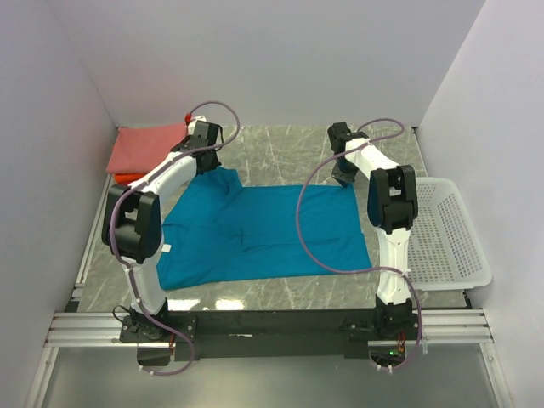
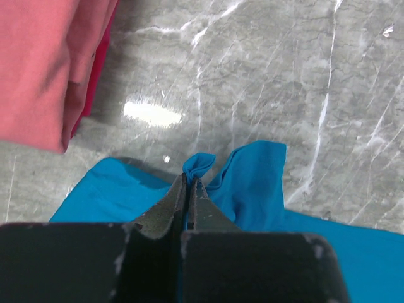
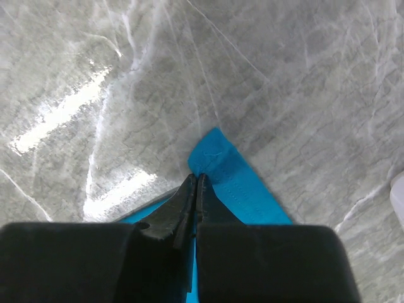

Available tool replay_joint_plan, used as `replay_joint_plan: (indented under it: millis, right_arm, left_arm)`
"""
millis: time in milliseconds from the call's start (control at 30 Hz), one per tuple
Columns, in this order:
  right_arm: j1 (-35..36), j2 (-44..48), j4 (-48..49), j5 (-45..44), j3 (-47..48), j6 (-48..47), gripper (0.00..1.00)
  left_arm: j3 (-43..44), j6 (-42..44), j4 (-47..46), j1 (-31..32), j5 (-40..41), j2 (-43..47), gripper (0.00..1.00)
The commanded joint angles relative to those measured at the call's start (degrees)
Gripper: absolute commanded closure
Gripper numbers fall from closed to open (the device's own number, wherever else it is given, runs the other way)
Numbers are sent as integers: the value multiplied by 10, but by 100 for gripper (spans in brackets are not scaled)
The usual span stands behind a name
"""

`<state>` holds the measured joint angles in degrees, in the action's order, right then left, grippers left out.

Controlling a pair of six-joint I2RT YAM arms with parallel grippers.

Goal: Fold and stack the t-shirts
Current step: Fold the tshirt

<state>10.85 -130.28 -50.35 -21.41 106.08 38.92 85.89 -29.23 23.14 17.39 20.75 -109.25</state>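
A teal-blue t-shirt (image 1: 263, 231) lies spread on the marble table. My left gripper (image 1: 206, 164) is shut on a bunched fold at its far left corner, which shows in the left wrist view (image 2: 201, 164) poking out past the closed fingertips (image 2: 182, 189). My right gripper (image 1: 347, 176) is shut on the shirt's far right hem corner (image 3: 218, 161). Both corners are held at the shirt's far edge. Folded salmon-pink shirt (image 1: 146, 149) lies at the far left on top of an orange-red one (image 1: 127, 178); they also show in the left wrist view (image 2: 44, 63).
A white plastic mesh basket (image 1: 449, 234) stands at the table's right edge. White walls close in the left, back and right sides. The purple cable (image 1: 306, 238) of the right arm hangs over the shirt.
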Motion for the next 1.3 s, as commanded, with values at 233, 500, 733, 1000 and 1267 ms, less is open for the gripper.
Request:
replay_joint_plan:
  millis: [233,500,733,1000,1267]
  right_arm:
    - [22,107,66,-28,-51,-49,100]
    - [28,167,85,-11,-123,-58,100]
    - [31,223,94,-3,-189,-64,100]
    - [32,295,102,9,-264,-75,100]
    - [32,354,114,19,-338,-77,100]
  left_arm:
    - [-49,-85,27,8,18,94,99]
    - [-146,-163,63,18,39,187,99]
    - [-203,-199,98,47,60,282,99]
    - [-278,-240,147,61,84,374,99]
    - [-349,-267,154,65,56,448,99]
